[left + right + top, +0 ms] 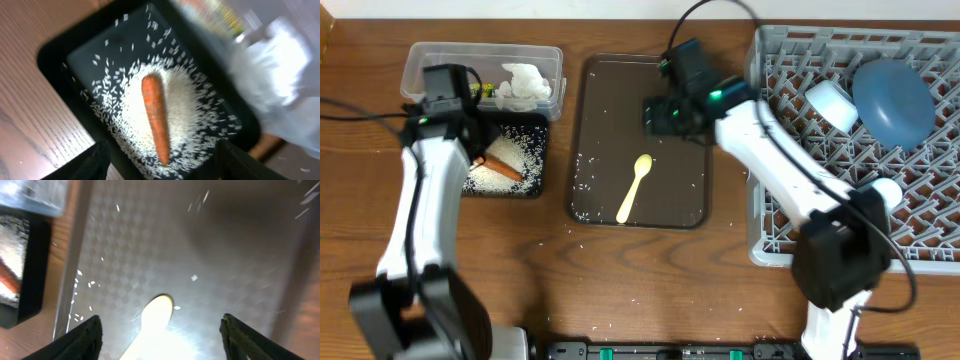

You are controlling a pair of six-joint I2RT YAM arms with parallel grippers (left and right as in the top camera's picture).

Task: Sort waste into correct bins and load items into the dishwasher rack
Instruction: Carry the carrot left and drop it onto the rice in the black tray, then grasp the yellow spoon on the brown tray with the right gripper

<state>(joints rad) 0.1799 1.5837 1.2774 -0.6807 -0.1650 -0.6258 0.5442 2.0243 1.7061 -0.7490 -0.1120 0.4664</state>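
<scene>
The orange carrot (156, 117) lies on a heap of white rice grains (185, 115) in the shallow black tray (55, 55). My left gripper (160, 167) hangs just above the carrot's tip, open and holding nothing. Beside the tray, the clear tub (420, 60) holds crumpled tissue (527, 84) and the yellow wrapper (480, 90). On the brown serving tray (692, 190) lies the yellow spoon (635, 187). My right gripper (162, 345) is open above the spoon (156, 322), its fingers wide on either side. The grey dishwasher rack (770, 230) holds the dark blue bowl (892, 100) and the white cup (830, 103).
Loose rice grains (582, 188) are scattered along the serving tray's left side and on the wooden table (650, 290) in front of it. The rack fills the right side of the table. A pale round item (886, 190) sits in the rack near my right arm.
</scene>
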